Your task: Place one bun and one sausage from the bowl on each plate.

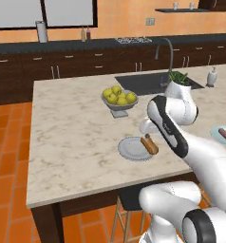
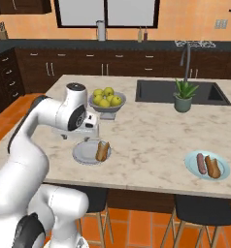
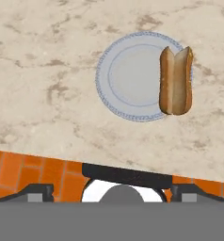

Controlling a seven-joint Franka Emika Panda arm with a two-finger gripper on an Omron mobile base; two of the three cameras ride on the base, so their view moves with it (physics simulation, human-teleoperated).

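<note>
Grey plate (image 2: pixel 86 151) near counter (image 2: pixel 146 133) front edge: one bun (image 2: pixel 102 150) at its 3 o'clock, leaving room for a sausage. Pincer (image 2: pixel 90 127) above; spread open. Blue plate (image 2: pixel 222 173), far right, holds second bun (image 2: pixel 212 166) and sausage (image 2: pixel 201 163).

A plate (image 2: pixel 88 151) lies near the front edge of the island counter (image 2: pixel 146 133), left of centre in the right base view, with a bun (image 2: pixel 102 150) resting on its right side. Behind it, higher in the frame, stands a bowl of fruit (image 2: pixel 107 101). A second plate (image 2: pixel 207 165) sits at the lower right, holding a sausage (image 2: pixel 201 163) on the left and another bun (image 2: pixel 212 166) just beside it on the right. A potted plant (image 2: pixel 184 96) stands at the upper right, in front of the sink (image 2: pixel 178 91).
</note>
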